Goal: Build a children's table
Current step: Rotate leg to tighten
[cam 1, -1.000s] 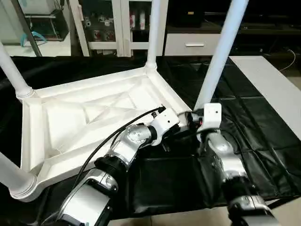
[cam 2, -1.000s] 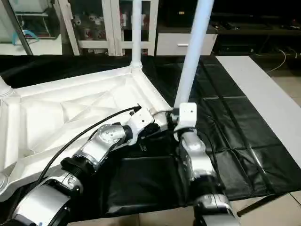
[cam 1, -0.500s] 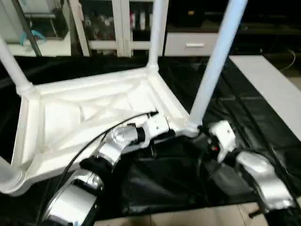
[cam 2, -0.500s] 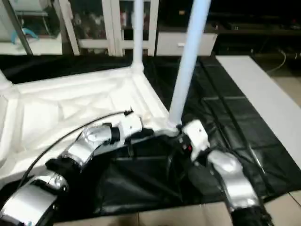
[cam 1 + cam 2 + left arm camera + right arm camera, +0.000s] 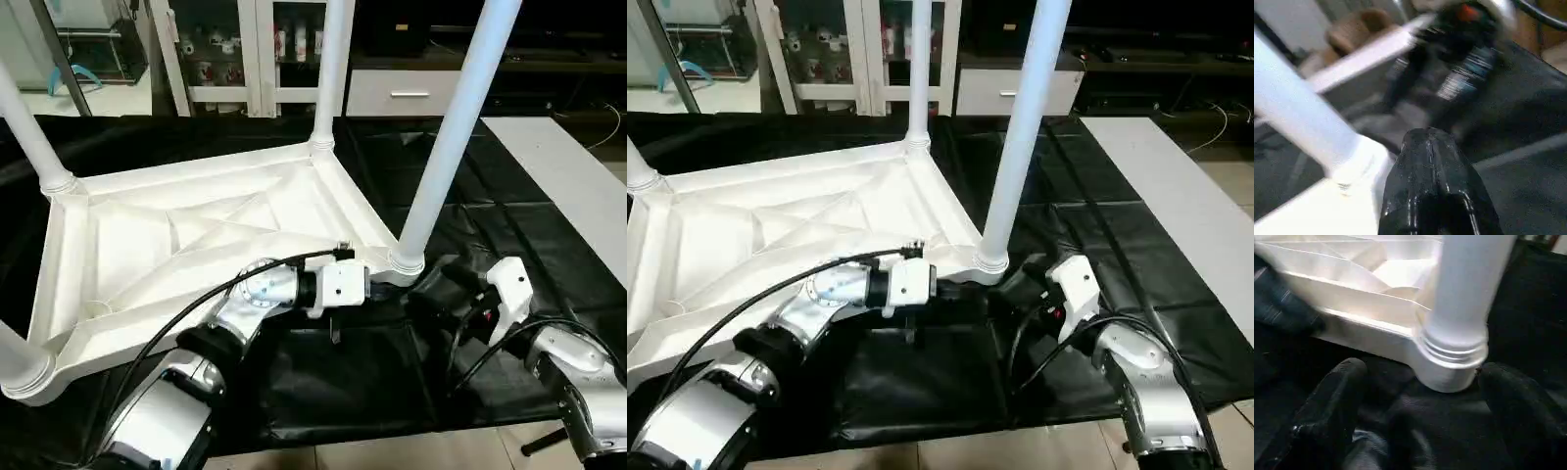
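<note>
Table: children's table (image 5: 196, 235) upside down on black surface (image 5: 549, 245), legs up.
Left hand (image 5: 1432, 161): fingers together, empty.
Right hand (image 5: 1415, 401): spread, facing near leg (image 5: 446, 137).
Handling: light, stiff, slick (I'd grip low, at the socket).

Two table legs (image 5: 450, 137) run past the top edge

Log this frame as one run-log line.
table top: upside down on black sheet | four legs socketed | left pincer: shut, by near-right leg | right pincer: open, facing that socket, not touching
</note>
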### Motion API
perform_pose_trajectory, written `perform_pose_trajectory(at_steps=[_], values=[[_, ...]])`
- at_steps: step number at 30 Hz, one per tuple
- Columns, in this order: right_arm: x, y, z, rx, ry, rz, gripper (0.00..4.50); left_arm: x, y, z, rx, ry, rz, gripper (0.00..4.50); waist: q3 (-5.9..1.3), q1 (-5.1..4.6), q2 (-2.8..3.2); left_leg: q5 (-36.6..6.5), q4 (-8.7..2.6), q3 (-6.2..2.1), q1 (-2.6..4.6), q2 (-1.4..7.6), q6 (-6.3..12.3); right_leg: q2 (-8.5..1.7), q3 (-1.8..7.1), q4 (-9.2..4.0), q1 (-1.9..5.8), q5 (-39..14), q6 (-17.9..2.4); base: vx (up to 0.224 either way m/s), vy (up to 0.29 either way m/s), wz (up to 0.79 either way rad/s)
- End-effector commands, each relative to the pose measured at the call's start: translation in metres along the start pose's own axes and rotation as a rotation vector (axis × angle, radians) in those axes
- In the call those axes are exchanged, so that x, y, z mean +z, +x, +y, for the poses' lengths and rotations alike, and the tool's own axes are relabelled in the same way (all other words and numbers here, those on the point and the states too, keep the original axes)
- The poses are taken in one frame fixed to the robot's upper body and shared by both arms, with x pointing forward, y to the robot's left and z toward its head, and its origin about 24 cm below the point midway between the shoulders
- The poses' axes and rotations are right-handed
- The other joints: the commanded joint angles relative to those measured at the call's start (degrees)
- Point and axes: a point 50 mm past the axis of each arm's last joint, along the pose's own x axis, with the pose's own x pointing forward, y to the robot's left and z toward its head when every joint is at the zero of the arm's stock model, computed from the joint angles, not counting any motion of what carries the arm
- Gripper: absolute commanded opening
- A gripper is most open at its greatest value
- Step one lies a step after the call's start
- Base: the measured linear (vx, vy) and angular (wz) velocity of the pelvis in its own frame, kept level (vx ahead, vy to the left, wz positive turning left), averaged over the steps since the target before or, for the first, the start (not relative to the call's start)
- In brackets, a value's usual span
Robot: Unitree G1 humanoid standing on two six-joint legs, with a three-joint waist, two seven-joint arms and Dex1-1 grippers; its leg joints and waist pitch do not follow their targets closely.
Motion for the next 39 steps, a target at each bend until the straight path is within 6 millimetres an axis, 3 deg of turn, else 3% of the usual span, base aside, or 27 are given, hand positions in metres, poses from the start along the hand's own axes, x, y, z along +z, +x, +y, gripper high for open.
perform_pose_trajectory(at_steps=[1, 3, 5, 7, 8, 9, 10, 11, 12, 13, 14, 15, 16, 17, 18, 20, 21, 23, 24, 27, 29, 31, 33, 36, 39], values=[[0.005, -0.002, 0.002, 0.027, -0.010, -0.011, 3.96, 0.009, -0.002, 0.013, 0.099, -0.023, -0.067, 0.00, -3.40, 0.28, -0.01, -13.5, -4.27, -1.52, 0.48, 3.43, 5.52, -3.64, 2.34, -3.57, 3.19, -12.8, -14.1, 0.000, 0.000, 0.00], [0.008, 0.000, 0.010, 0.057, -0.002, -0.036, 3.96, 0.010, -0.016, 0.021, 0.212, -0.135, -0.141, 0.00, -3.39, 0.43, -0.22, -12.8, -4.25, -1.43, 0.37, 3.50, 5.23, -3.74, 2.40, -3.18, 3.39, -10.5, -15.5, 0.000, 0.000, 0.00], [0.010, 0.001, 0.014, 0.069, 0.002, -0.051, 4.02, 0.007, -0.026, 0.021, 0.253, -0.178, -0.150, 0.41, -3.40, 0.34, -0.13, -12.6, -4.29, -1.43, 0.34, 3.52, 5.54, -3.63, 2.35, -3.04, 3.34, -10.2, -15.8, 0.000, 0.000, 0.00], [0.014, 0.003, 0.024, 0.127, 0.020, -0.073, 4.02, -0.001, -0.051, 0.019, 0.371, -0.230, -0.115, 0.41, -3.32, 0.08, -0.47, -13.1, -4.34, -1.45, 0.20, 3.49, 5.94, -3.46, 2.29, -3.16, 3.33, -11.6, -15.0, 0.000, 0.000, 0.00], [0.014, 0.003, 0.025, 0.129, 0.020, -0.074, 4.02, -0.001, -0.052, 0.019, 0.373, -0.230, -0.115, 0.41, -3.28, -0.01, -0.18, -12.6, -4.40, -1.56, 0.06, 3.58, 6.03, -3.51, 2.35, -3.09, 3.40, -12.0, -14.6, 0.000, 0.000, 0.00], [0.016, 0.004, 0.034, 0.180, 0.032, -0.079, 4.02, -0.001, -0.070, 0.012, 0.433, -0.264, -0.118, 0.64, -3.32, -0.22, -0.58, -13.2, -4.41, -1.42, 0.40, 3.70, 5.74, -3.40, 2.33, -3.30, 3.10, -13.5, -14.0, 0.000, 0.000, 0.00], [0.016, 0.004, 0.038, 0.203, 0.032, -0.076, 4.02, 0.002, -0.077, 0.006, 0.440, -0.285, -0.132, 0.80, -3.43, 0.00, -0.20, -12.9, -4.44, -1.57, 0.46, 3.98, 5.22, -3.64, 2.41, -2.86, 3.27, -13.1, -14.3, 0.000, 0.000, 0.00], [0.016, 0.004, 0.038, 0.203, 0.032, -0.076, 4.02, 0.002, -0.077, 0.006, 0.440, -0.285, -0.132, 0.85, -3.13, -0.04, -0.50, -13.0, -4.65, -1.57, 0.21, 4.13, 5.07, -3.65, 2.47, -2.93, 3.06, -14.3, -14.1, 0.000, 0.000, 0.00], [0.016, 0.005, 0.041, 0.222, 0.032, -0.071, 4.02, 0.006, -0.084, 0.000, 0.441, -0.298, -0.141, 0.93, -3.18, -0.21, -0.58, -14.3, -4.70, -1.37, 0.65, 4.06, 4.18, -3.22, 2.41, -3.15, 2.56, -16.1, -13.5, 0.000, 0.000, 0.00], [0.016, 0.006, 0.043, 0.235, 0.030, -0.069, 4.02, 0.011, -0.092, -0.009, 0.439, -0.329, -0.151, 0.93, -2.97, -0.24, -1.44, -14.8, -4.82, -1.35, 0.45, 4.02, 4.19, -3.19, 2.40, -3.42, 2.52, -17.4, -13.0, 0.000, 0.000, 0.00], [0.017, 0.009, 0.044, 0.235, 0.033, -0.073, 4.02, 0.016, -0.099, -0.019, 0.424, -0.354, -0.139, 1.08, -2.76, -0.17, -1.61, -15.2, -5.03, -1.42, 0.33, 4.18, 3.51, -3.39, 2.53, -3.54, 2.43, -19.0, -12.3, 0.000, 0.000, 0.00], [0.018, 0.013, 0.043, 0.228, 0.031, -0.081, 4.02, 0.018, -0.104, -0.026, 0.430, -0.366, -0.116, 1.27, -2.64, -0.06, -0.92, -15.4, -5.23, -1.52, 0.49, 4.18, 2.75, -3.31, 2.59, -3.51, 2.22, -19.5, -11.8, 0.000, 0.000, 0.00], [0.019, 0.014, 0.043, 0.226, 0.031, -0.082, 4.02, 0.018, -0.105, -0.027, 0.431, -0.368, -0.111, 1.27, -2.48, -0.20, -1.27, -16.3, -5.14, -1.28, 0.66, 4.04, 2.43, -2.99, 2.56, -3.78, 1.84, -20.6, -11.2, 0.000, 0.000, 0.00], [0.023, 0.022, 0.041, 0.195, 0.029, -0.107, 4.02, 0.019, -0.114, -0.035, 0.496, -0.368, -0.062, 1.29, -2.46, -0.27, -1.62, -17.2, -5.38, -1.55, 0.62, 4.20, 1.36, -3.11, 2.56, -3.59, 2.03, -21.0, -10.6, 0.000, 0.000, 0.00], [0.026, 0.026, 0.041, 0.177, 0.034, -0.123, 4.02, 0.017, -0.120, -0.039, 0.569, -0.380, -0.037, 1.34, -2.25, -0.45, -1.50, -17.6, -5.53, -1.59, 0.43, 3.97, 0.81, -3.01, 2.60, -3.77, 1.96, -21.9, -9.7, 0.000, 0.000, 0.00], [0.028, 0.030, 0.041, 0.163, 0.033, -0.132, 4.02, 0.015, -0.124, -0.042, 0.628, -0.386, -0.017, 1.66, -2.28, -0.57, -1.50, -18.7, -5.35, -1.53, 0.81, 3.88, -0.11, -2.92, 2.71, -3.97, 1.67, -22.5, -8.9, 0.000, 0.000, 0.00], [0.030, 0.034, 0.040, 0.134, 0.029, -0.148, 4.02, 0.010, -0.130, -0.049, 0.703, -0.389, 0.018, 1.66, -2.33, -0.59, -1.75, -18.5, -5.36, -1.64, 0.64, 3.83, -0.29, -3.00, 2.74, -3.98, 1.82, -22.5, -8.2, 0.000, 0.000, 0.00], [0.034, 0.040, 0.039, 0.102, 0.028, -0.170, 4.02, 0.005, -0.142, -0.061, 0.868, -0.355, 0.066, 1.70, -2.27, -0.79, -1.94, -18.4, -5.40, -1.73, 0.41, 3.80, -0.30, -2.97, 2.74, -4.17, 1.93, -22.6, -7.3, 0.000, 0.000, 0.00], [0.035, 0.042, 0.038, 0.074, 0.022, -0.180, 4.02, 0.007, -0.150, -0.064, 0.989, -0.323, 0.070, 1.97, -2.39, -0.80, -2.07, -17.8, -5.33, -1.76, 0.23, 3.72, -0.34, -3.05, 2.72, -4.20, 2.15, -22.4, -6.7, 0.000, 0.000, 0.00], [0.037, 0.043, 0.035, 0.038, 0.032, -0.204, 4.02, 0.014, -0.155, -0.070, 1.044, -0.277, 0.047, 2.14, -2.78, -0.42, -1.89, -16.1, -5.14, -1.67, 0.59, 3.71, 0.21, -2.71, 2.73, -3.89, 1.92, -17.5, -7.2, 0.000, 0.000, 0.00], [0.039, 0.044, 0.032, -0.012, 0.071, -0.248, 4.02, 0.020, -0.160, -0.079, 1.097, -0.243, -0.010, 2.24, -2.64, -0.42, -2.00, -15.4, -5.30, -1.68, 0.09, 3.77, 0.82, -2.76, 2.72, -3.69, 2.14, -14.7, -8.0, 0.000, 0.000, 0.00], [0.042, 0.043, 0.028, -0.068, 0.069, -0.285, 4.02, 0.023, -0.164, -0.085, 1.150, -0.194, 0.008, 2.50, -2.70, -0.36, -1.85, -15.5, -5.25, -1.61, 0.29, 3.75, 0.73, -2.54, 2.67, -3.49, 2.07, -13.3, -8.3, 0.000, 0.000, 0.00], [0.041, 0.041, 0.026, -0.109, 0.081, -0.317, 4.02, 0.028, -0.168, -0.086, 1.225, -0.143, -0.007, 2.70, -2.56, -0.37, -2.02, -17.6, -5.30, -1.56, 0.28, 3.70, 0.51, -2.64, 2.68, -3.73, 2.08, -15.5, -7.5, 0.000, 0.000, 0.00], [0.037, 0.039, 0.032, -0.085, 0.096, -0.324, 4.02, 0.033, -0.172, -0.088, 1.298, -0.077, -0.029, 2.96, -2.40, -0.22, -1.83, -19.4, -5.40, -1.70, 0.41, 3.68, 0.10, -2.61, 2.72, -4.25, 1.87, -18.7, -6.1, 0.000, 0.000, 0.00], [0.037, 0.046, 0.040, -0.056, 0.081, -0.313, 4.02, 0.033, -0.181, -0.091, 1.396, 0.003, 0.022, 3.13, -2.49, -0.40, -1.83, -20.0, -5.48, -1.92, 0.27, 3.72, -0.23, -2.48, 2.61, -4.16, 2.07, -18.3, -5.4, 0.000, 0.000, 0.00]])
